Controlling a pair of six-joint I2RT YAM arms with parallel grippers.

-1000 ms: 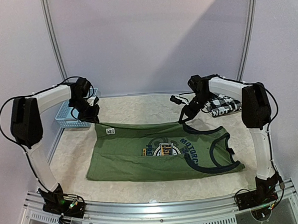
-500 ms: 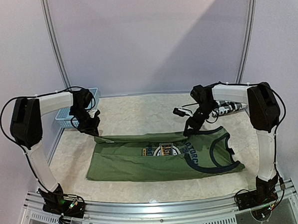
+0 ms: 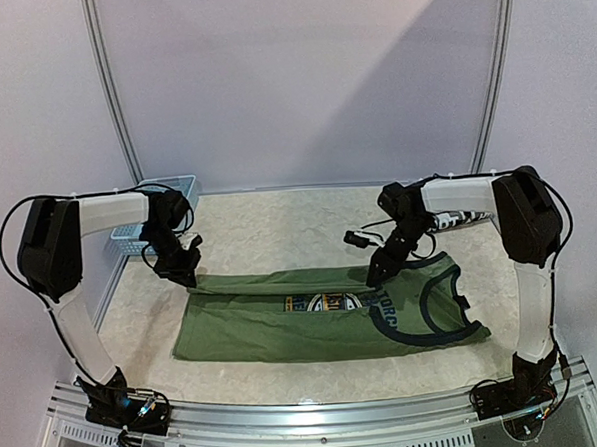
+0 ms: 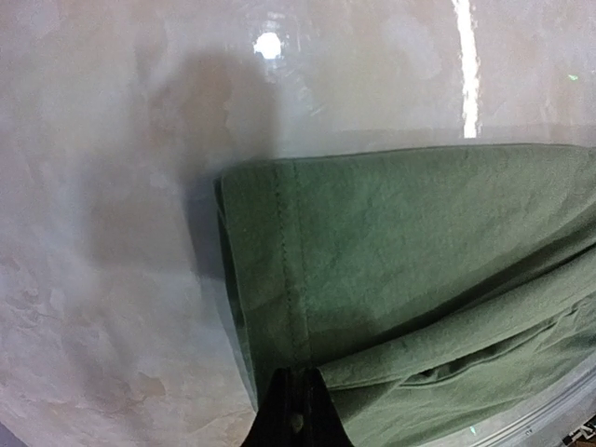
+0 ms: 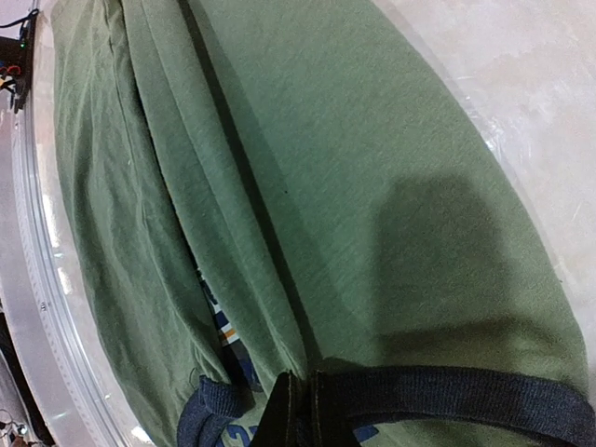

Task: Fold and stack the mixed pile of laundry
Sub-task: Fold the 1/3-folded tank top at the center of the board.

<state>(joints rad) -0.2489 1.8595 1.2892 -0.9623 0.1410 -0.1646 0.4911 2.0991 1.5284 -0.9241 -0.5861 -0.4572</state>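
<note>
The olive-green sleeveless shirt (image 3: 284,324) lies across the table, its far long edge lifted and folded toward the near side. My left gripper (image 3: 189,274) is shut on the hem corner of the green shirt (image 4: 372,251); its black fingertips (image 4: 293,410) pinch the cloth. My right gripper (image 3: 378,272) is shut on the shirt's dark blue armhole trim (image 5: 447,396), with the green shirt (image 5: 307,168) stretched ahead of it. The black-and-white checked shirt (image 3: 460,217) lies at the back right, mostly hidden behind the right arm.
A light blue lattice basket (image 3: 129,232) stands at the back left, partly behind the left arm. The pale marble-look tabletop (image 3: 279,225) runs behind the shirt. A metal rail (image 3: 318,413) borders the near edge.
Both grippers have moved toward the near edge and lower, pulling the shirt's far edge over its middle. The fold now covers the upper part of the emblem.
</note>
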